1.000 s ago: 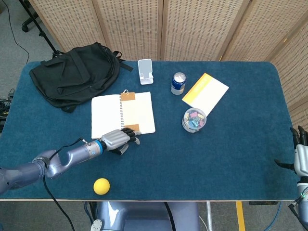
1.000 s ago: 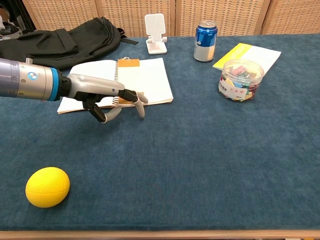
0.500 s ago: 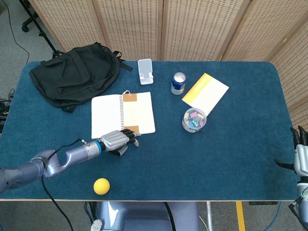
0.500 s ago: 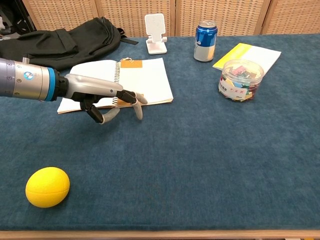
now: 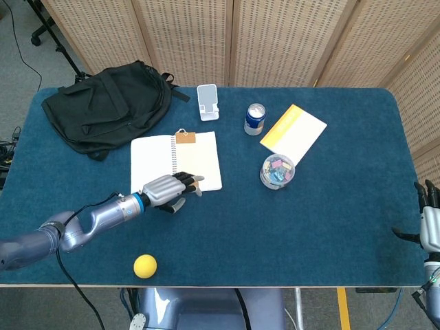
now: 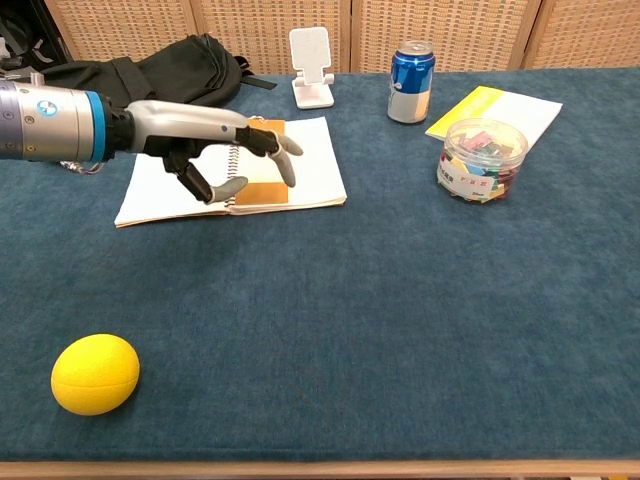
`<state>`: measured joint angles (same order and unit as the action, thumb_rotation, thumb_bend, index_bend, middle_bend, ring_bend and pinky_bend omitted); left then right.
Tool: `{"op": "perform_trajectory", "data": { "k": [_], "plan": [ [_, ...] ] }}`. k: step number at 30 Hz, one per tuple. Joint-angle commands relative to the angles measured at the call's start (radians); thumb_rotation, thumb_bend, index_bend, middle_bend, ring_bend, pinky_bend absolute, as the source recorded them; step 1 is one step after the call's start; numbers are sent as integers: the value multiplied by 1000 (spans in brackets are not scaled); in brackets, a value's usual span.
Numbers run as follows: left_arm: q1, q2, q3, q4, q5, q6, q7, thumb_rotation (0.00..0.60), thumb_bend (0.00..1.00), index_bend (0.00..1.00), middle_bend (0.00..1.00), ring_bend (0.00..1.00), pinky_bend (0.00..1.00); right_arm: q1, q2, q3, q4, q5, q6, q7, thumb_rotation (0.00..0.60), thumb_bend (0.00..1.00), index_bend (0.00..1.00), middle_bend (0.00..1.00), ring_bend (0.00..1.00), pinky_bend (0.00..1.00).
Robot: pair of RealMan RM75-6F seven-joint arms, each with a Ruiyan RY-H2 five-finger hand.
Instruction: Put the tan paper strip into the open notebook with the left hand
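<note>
Table point(image 5: 330, 220) first: we note a blue cloth surface carrying the black backpack point(image 5: 106, 106), the open notebook point(image 5: 155, 165), and smaller items behind and to the side. We find the notebook lying flat near the middle-left, pages up, spiral down the centre. Left hand point(image 6: 205, 150) hovers above its near edge, fingers point(image 6: 285, 160) spread and slightly curled, gripping nothing that we can make out. Tan paper strip point(image 6: 262, 193) lies on the notebook's right page at the near edge, just beneath those fingers; its other tan end lies at the top of the same page. Right hand point(image 5: 427, 223) shows only at the far right edge of the table, fingers apart and idle.

We judge the placing step essentially done, with the strip resting on the page. Next move, in our view, calls for drawing the left hand clear without dragging the strip off the paper.
</note>
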<state>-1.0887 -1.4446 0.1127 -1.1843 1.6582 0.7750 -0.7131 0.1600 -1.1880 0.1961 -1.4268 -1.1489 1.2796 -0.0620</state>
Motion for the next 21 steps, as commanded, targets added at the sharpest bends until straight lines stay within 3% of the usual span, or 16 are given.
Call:
{"op": "perform_trajectory", "data": {
  "k": [1,3,7,10,14,17,21],
  "plan": [
    [2,33,-8,-34,-4,10,-28,600,567,267,0,0,81,-1,1,-1,-4,-4,2,0,600,0,0,0,0,0],
    [9,59,-15,-60,-5,34,-28,600,489,267,0,0,81,-2,2,-3,-9,-9,6,1,600,0,0,0,0,0],
    [59,119,-39,-134,-46,100,31,600,194,258,0,0,50,-5,7,-6,-23,-26,20,6,600,0,0,0,0,0],
    [129,182,-52,-229,-105,167,131,600,23,170,0,0,0,-9,11,-12,-35,-51,37,11,600,0,0,0,0,0],
    [264,248,-55,-353,-197,304,311,600,0,42,0,0,0,-15,15,-23,-53,-92,60,22,600,0,0,0,0,0],
    [400,276,-48,-428,-280,453,478,600,0,4,0,0,0,-19,16,-37,-70,-140,86,36,600,0,0,0,0,0],
    [553,264,-44,-467,-355,628,611,600,0,0,0,0,0,-24,14,-51,-81,-196,119,50,600,0,0,0,0,0]
  ]
}}
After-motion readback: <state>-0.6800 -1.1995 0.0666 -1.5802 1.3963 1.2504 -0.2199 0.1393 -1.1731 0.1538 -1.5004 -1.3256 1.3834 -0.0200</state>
